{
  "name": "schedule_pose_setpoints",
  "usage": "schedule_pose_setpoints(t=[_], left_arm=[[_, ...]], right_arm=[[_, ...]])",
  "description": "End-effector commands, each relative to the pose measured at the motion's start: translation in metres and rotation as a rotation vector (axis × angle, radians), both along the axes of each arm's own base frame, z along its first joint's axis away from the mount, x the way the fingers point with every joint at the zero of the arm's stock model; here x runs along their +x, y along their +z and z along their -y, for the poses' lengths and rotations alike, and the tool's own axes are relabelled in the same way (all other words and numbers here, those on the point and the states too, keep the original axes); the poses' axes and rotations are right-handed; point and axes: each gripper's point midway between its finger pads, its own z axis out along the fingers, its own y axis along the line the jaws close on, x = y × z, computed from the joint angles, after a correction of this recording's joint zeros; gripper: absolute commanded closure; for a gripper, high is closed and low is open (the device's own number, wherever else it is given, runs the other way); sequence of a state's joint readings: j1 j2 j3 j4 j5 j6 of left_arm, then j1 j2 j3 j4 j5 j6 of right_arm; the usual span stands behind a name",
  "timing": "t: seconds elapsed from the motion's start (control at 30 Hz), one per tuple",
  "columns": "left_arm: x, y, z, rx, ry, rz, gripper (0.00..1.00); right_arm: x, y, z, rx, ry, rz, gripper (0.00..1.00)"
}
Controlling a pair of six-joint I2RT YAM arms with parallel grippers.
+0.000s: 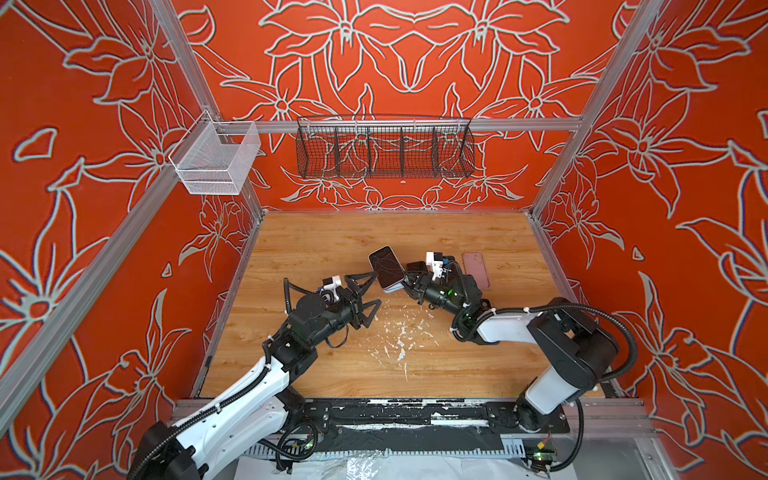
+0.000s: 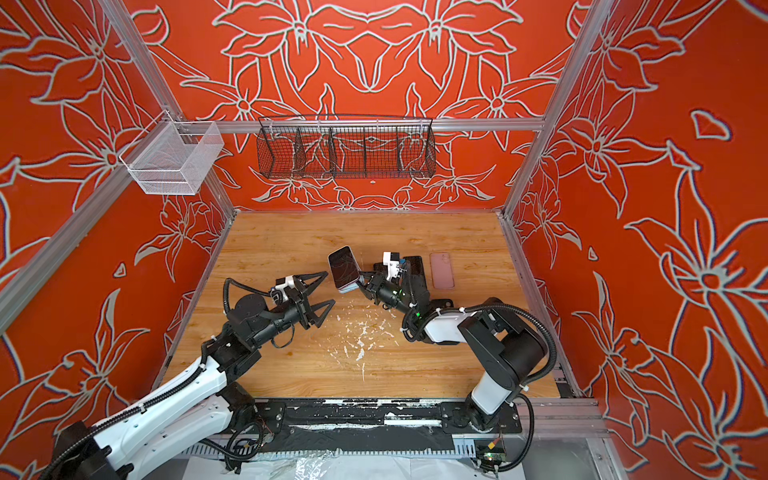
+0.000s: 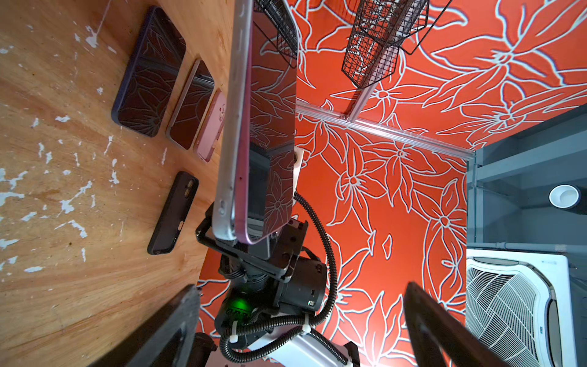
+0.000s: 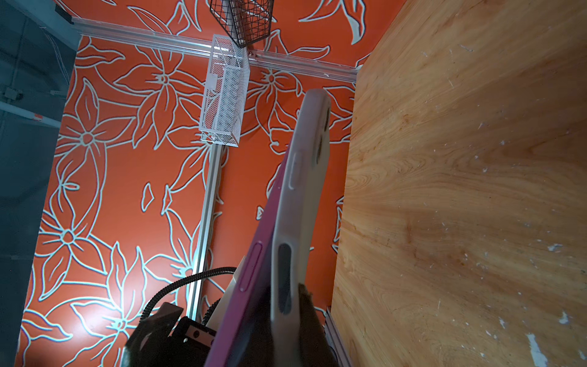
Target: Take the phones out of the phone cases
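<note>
The right gripper [image 1: 405,284] is squeezed tight on one short end of the phone case [image 4: 301,197]. It holds the case up in the air over the middle of the table [image 1: 332,232]. The case is grey. The phone [image 1: 387,268] is pink and sits in the case, with its dark screen facing up and tilted in both top views. In the right wrist view, the phone's pink side sticks out past the case wall near the gripper.

The left gripper [image 1: 377,286] has its fingers wide apart and holds nothing. It is just beside the phone, on the side toward the left edge of the table. One fingertip [image 2: 326,274] is very close to the phone, but I cannot tell if it touches.

More things lie flat right of the middle of the table: a dark phone [image 3: 149,73], a second phone [image 3: 192,105], a pink case [image 1: 476,270] and a black case [image 3: 173,213]. White flecks [image 1: 399,336] dot the wood toward the front edge.

A black wire basket [image 1: 384,147] hangs on the frame above the back edge, and a white mesh basket on the left side rail near the back corner.
</note>
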State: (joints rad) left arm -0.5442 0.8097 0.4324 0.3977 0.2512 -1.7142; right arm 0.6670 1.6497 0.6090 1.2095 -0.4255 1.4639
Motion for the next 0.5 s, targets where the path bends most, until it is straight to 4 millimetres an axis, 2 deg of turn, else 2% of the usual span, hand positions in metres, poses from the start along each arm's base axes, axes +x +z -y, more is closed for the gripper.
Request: schedule_pose_setpoints(t=[0.0, 0.47], left_arm=[[0.003, 0.019, 0.0, -0.044, 0.019, 0.04, 0.03], [0.016, 0.009, 0.005, -0.065, 0.035, 0.037, 0.03]], right_arm=[[0.002, 0.041, -0.002, 0.125, 0.017, 0.09, 0.96], [-0.004, 0.039, -0.009, 0.134, 0.039, 0.091, 0.96]])
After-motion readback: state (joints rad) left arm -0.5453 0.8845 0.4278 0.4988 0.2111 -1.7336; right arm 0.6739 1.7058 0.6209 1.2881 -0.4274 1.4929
